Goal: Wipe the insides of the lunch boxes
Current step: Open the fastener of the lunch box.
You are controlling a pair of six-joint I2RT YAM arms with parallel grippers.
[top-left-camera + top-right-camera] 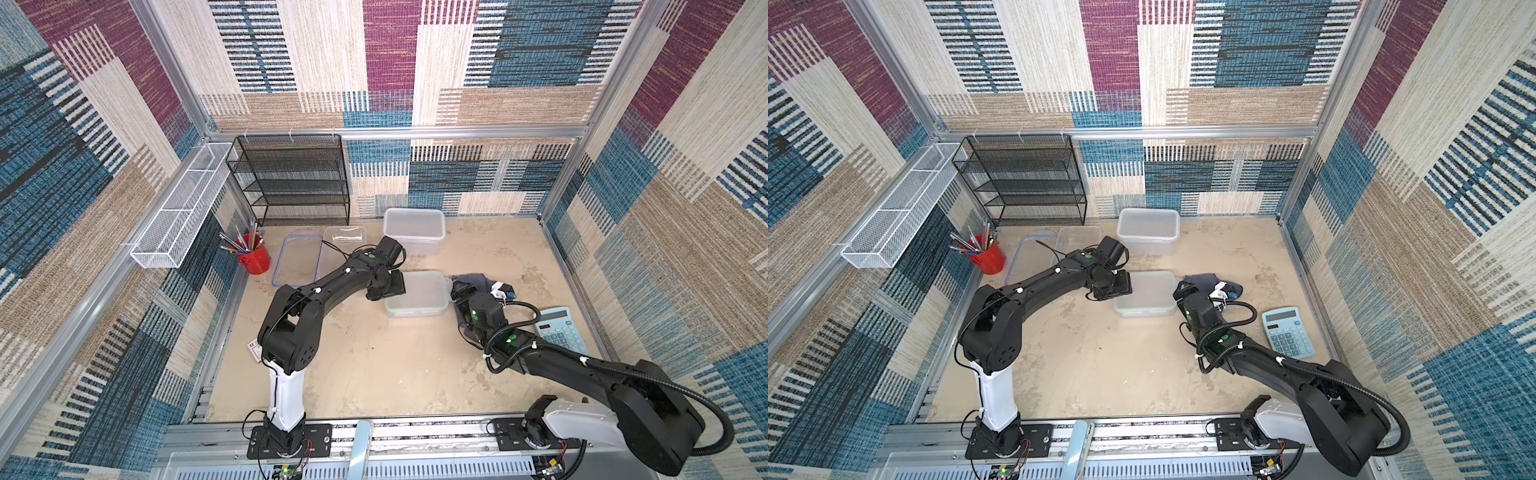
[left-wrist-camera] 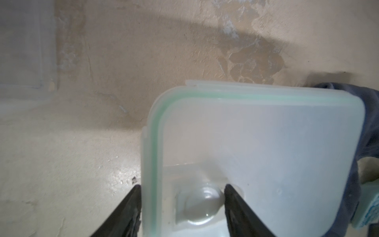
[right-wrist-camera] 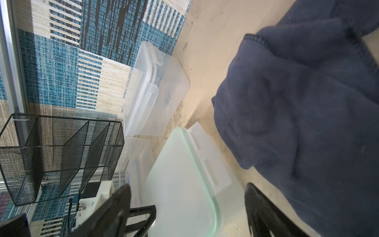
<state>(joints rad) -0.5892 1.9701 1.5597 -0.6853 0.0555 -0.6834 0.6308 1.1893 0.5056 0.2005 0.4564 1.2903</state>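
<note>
The small box (image 1: 415,311) sits mid-worktop. A frosted green-rimmed lid (image 2: 266,133) appears to lie across its top, so its inside is not open to view. The left end effector (image 2: 182,186) hangs at the side of the box that faces the left arm. Its fingers are moderately apart and straddle the lid's edge, one outside and one over the lid, and as far as the wrist view shows nothing is pinched between them. Just beside the box on its opposite side, the cloth (image 1: 478,280) lies crumpled and loose on the worktop (image 1: 374,374), held by neither arm. The right end effector (image 3: 187,185) hovers low by that same side of the box, at the cloth's near edge, its jaws wide and empty. Behind the small box, toward the back wall, stands the deep box (image 1: 415,246), open-topped. The shallow box (image 1: 345,237) lies behind the small box toward the left arm's side, with a blue-rimmed lid (image 1: 297,259) next to it. I judge that no wiping is under way: no cloth is in hand and no box is being rubbed, and I cannot tell which boxes are done. The next move calls for the right end effector to work at the small box's lid edge and open it before taking the cloth. The left should either lift the lid clear or steady the box, so the light plastic does not slide.
</note>
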